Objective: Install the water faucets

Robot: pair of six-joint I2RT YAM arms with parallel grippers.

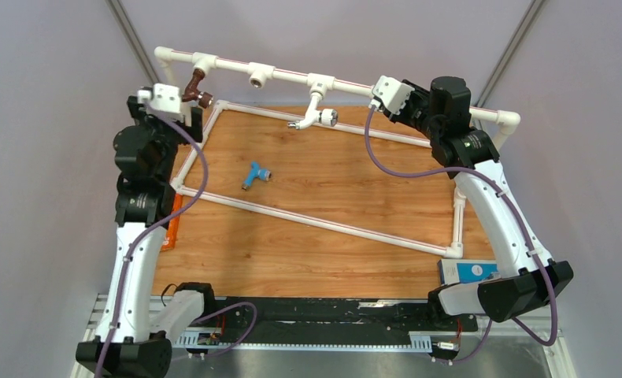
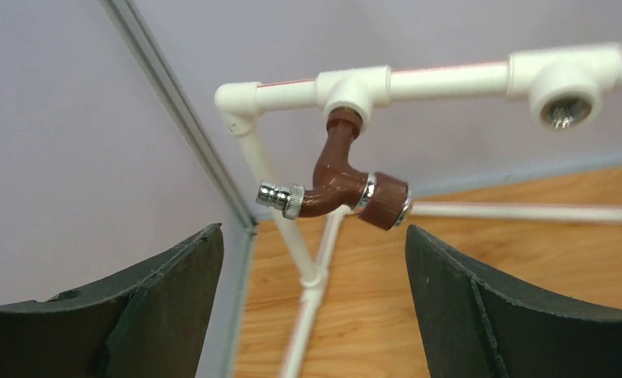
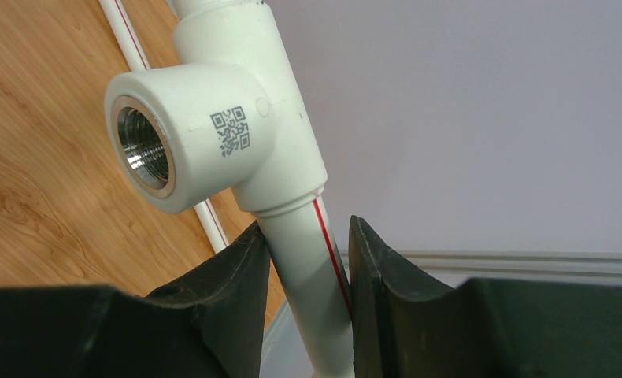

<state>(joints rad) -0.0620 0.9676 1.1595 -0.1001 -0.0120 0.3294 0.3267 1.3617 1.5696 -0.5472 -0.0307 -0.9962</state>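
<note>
The dark brown faucet (image 2: 335, 177) hangs from the pipe frame (image 2: 442, 79), just ahead of the left gripper (image 2: 312, 236), spread wide and not touching it. The right gripper (image 3: 306, 228) pinches the frame.

A small black QR code (image 3: 231, 131) is printed on the white tee socket (image 3: 205, 169) of the pipe (image 3: 312, 268). The blue box (image 1: 467, 272) on the desk (image 1: 331, 240) bears a round white mark, too small to read.

Top view looks down from behind; wrist views (close up) face the shared pipe frame (image 1: 231, 66).
</note>
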